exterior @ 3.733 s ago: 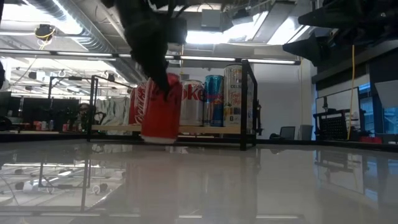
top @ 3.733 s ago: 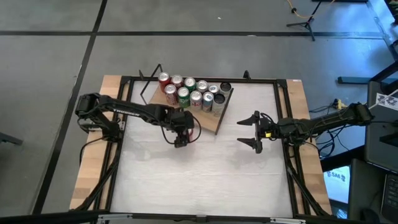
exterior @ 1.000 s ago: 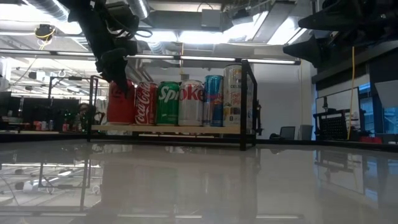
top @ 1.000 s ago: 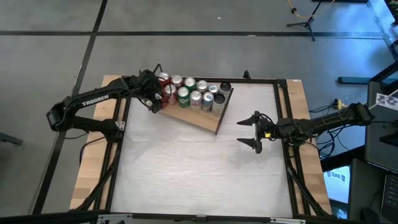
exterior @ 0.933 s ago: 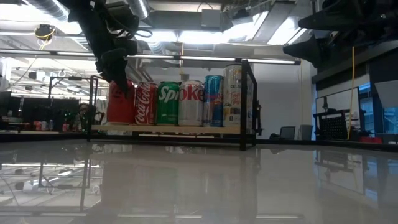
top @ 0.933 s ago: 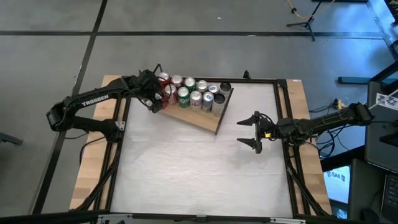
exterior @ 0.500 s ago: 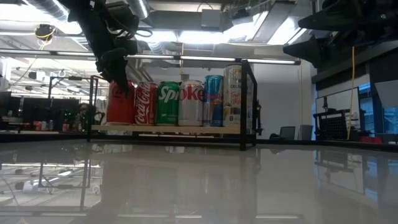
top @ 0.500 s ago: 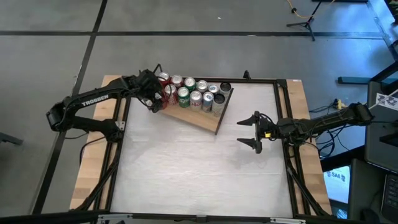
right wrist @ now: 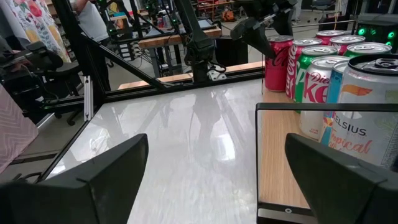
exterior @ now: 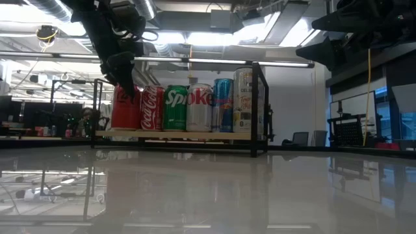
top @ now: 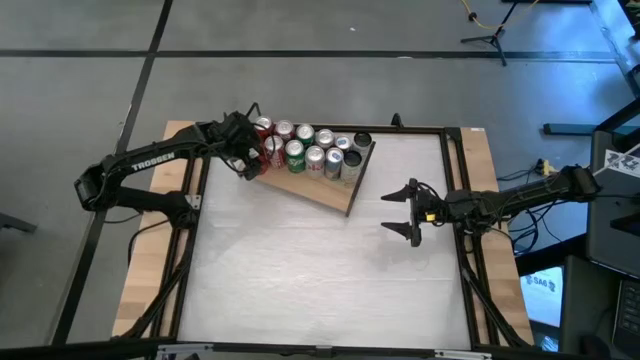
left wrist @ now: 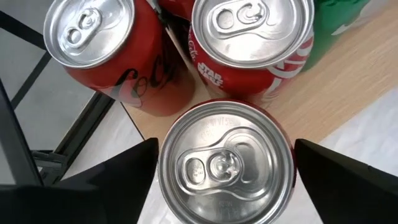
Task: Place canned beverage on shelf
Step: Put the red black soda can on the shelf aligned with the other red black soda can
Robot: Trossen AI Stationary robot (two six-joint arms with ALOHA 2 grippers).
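Left hand (top: pixel 247 160) hovers over the red can (left wrist: pixel 227 165) standing at the shelf's (top: pixel 322 190) left end, its fingers (left wrist: pixel 106 174) apart on either side and no longer gripping it. To finish cleanly, it should rise straight up without brushing neighbouring cans. Right hand (top: pixel 408 212) waits, fingers spread, above the table (top: pixel 320 280).

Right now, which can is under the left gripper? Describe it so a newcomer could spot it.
Find the wooden shelf angled at the table's far edge, with its rows of cans. The red can stands at the shelf's left end, in the front row, directly below the left gripper. Unlike its red neighbours, it sits on the board's very corner, between the gripper's open fingers.
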